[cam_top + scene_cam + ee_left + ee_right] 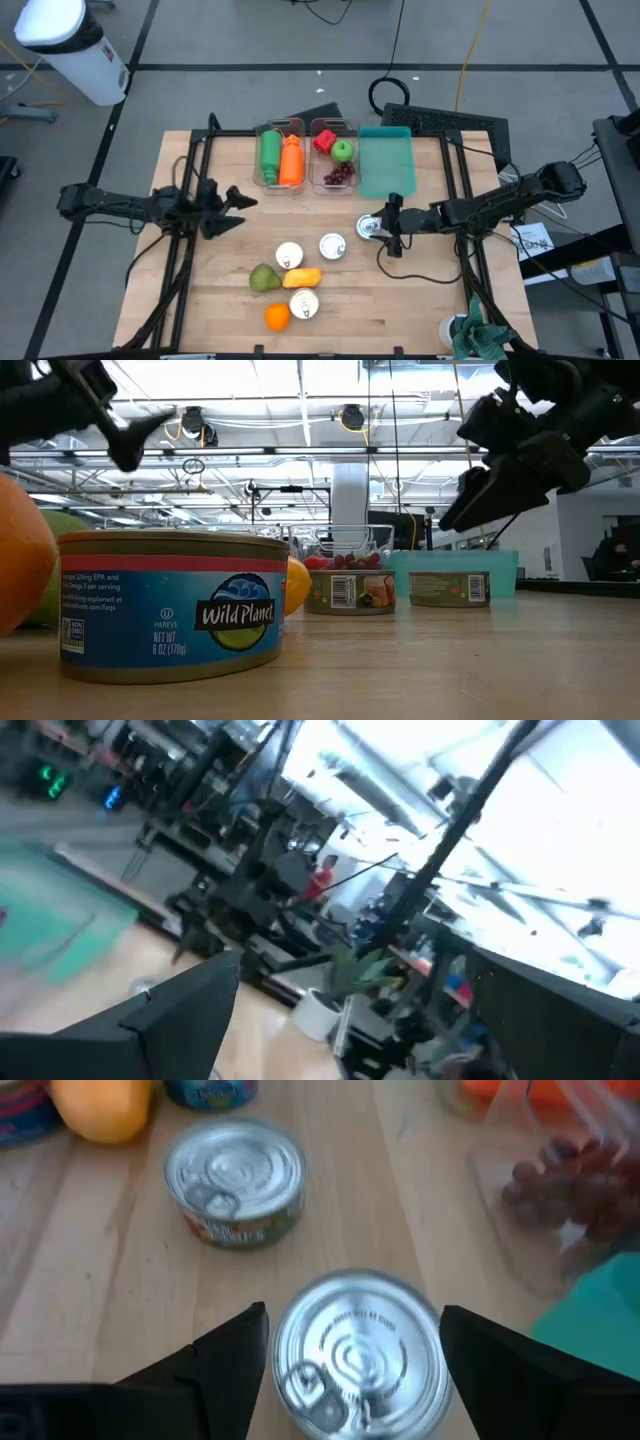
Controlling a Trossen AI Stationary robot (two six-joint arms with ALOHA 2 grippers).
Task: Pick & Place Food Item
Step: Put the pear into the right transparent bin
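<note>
The right claw (350, 1370) hangs over a silver-topped tin can (370, 229) on the wooden tabletop (420, 300), its two dark fingers (215, 1355) spread apart on either side of the can's lid without touching it; nothing is gripped. This can stands just in front of the teal tray (386, 160), and a second tin can (332, 246) sits near it, toward the middle of the tabletop. Further forward lie a third can (289, 255), a yellow-orange fruit (303, 277), a green pear (264, 279), a fourth can (304, 304) and an orange (277, 317). At the back edge, one clear bin (279, 158) holds a green bottle and an orange bottle, and the clear bin (334, 155) beside it holds a green apple, a red item and dark grapes. The left claw (240, 208) moves wide open and empty over the left part of the tabletop, well apart from the food.
</note>
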